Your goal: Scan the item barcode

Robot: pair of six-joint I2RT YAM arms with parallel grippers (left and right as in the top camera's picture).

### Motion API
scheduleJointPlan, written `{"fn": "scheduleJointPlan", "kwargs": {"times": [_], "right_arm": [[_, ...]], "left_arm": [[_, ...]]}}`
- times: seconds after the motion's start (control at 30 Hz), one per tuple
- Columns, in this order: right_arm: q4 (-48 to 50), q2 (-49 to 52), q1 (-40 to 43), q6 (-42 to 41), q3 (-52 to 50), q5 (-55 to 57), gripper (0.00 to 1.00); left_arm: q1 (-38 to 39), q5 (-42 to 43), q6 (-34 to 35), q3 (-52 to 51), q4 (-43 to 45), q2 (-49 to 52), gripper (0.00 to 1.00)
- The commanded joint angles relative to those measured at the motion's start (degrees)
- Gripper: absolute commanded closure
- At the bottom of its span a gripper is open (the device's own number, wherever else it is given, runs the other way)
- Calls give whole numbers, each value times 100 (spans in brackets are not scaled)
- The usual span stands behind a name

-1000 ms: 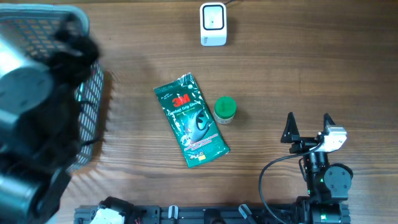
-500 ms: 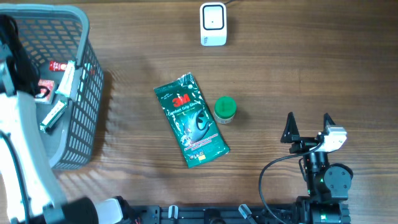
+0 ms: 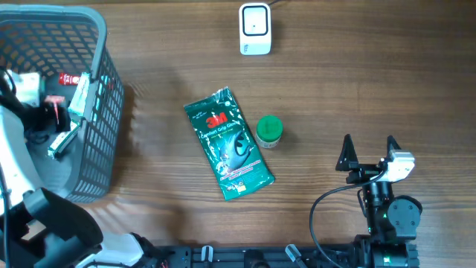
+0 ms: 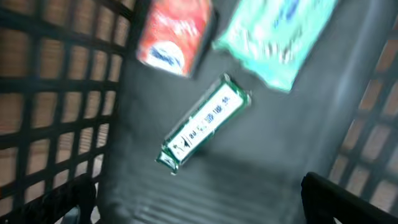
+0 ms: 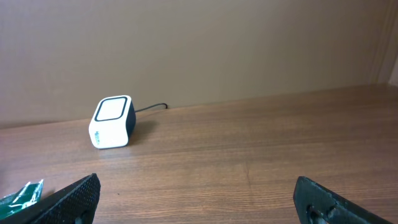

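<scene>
The wooden table [image 3: 372,89] carried everything, and the biggest thing on it was the grey mesh basket [image 3: 111,112] at its left end, with the white left arm [image 3: 16,171] reaching down inside it. Out in the middle lay a green glove packet [image 3: 228,143], its long axis running from the far left towards the near right, with a small green-lidded jar [image 3: 269,129] just beside its right edge; the white scanner [image 3: 254,28] stood at the far edge, well apart from both. In the basket sat a teal pouch [image 4: 273,31], a red carton [image 4: 174,31] and a slim green-and-white stick pack [image 4: 204,121] – the last, I judged, the item about to be picked, since it lay almost centred under the left gripper [image 4: 208,205]. That gripper hung released, fingers spread wide at the two lower corners of the wrist view and holding nothing. The pack lay flat on the basket floor, apart from the other two items, its long axis slanting from lower left to upper right across the line between the fingers – so a wrist turn would likely be wanted before closing on its narrow width. The right gripper [image 3: 368,152] rested at the near right, likewise spread and empty, far from the basket. The left arm was plainly the nearer one, and the scanner lay off to its right, beyond the basket wall.
</scene>
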State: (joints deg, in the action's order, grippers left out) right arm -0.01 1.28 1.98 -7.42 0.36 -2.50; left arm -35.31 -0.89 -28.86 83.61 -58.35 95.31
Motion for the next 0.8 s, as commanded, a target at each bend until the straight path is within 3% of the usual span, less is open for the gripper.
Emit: {"fn": "scheduleJointPlan", "kwargs": {"times": [0.0, 0.1, 0.33, 0.5, 0.53, 0.67, 0.77], "right_arm": [[17, -26, -13, -9, -7, 57, 0], [17, -26, -13, -9, -7, 57, 0], [17, -26, -13, -9, -7, 57, 0], [17, -26, -13, -11, -7, 57, 0], [17, -26, -13, -11, -7, 57, 0], [17, -26, -13, -11, -7, 57, 0], [17, -26, -13, -9, -7, 57, 0]], "left_arm": [[-55, 160, -2330, -509, 127, 280, 0], [-61, 83, -2782, -634, 393, 531, 0], [-85, 114, -2841, -638, 1416, 1377, 0], [-157, 448, -2771, -660, 1233, 1832, 0], [-170, 520, -2774, -660, 1139, 1847, 3], [-166, 601, -2710, -656, 1051, 1823, 41], [-166, 603, -2065, -645, 1099, 1792, 64]]}}
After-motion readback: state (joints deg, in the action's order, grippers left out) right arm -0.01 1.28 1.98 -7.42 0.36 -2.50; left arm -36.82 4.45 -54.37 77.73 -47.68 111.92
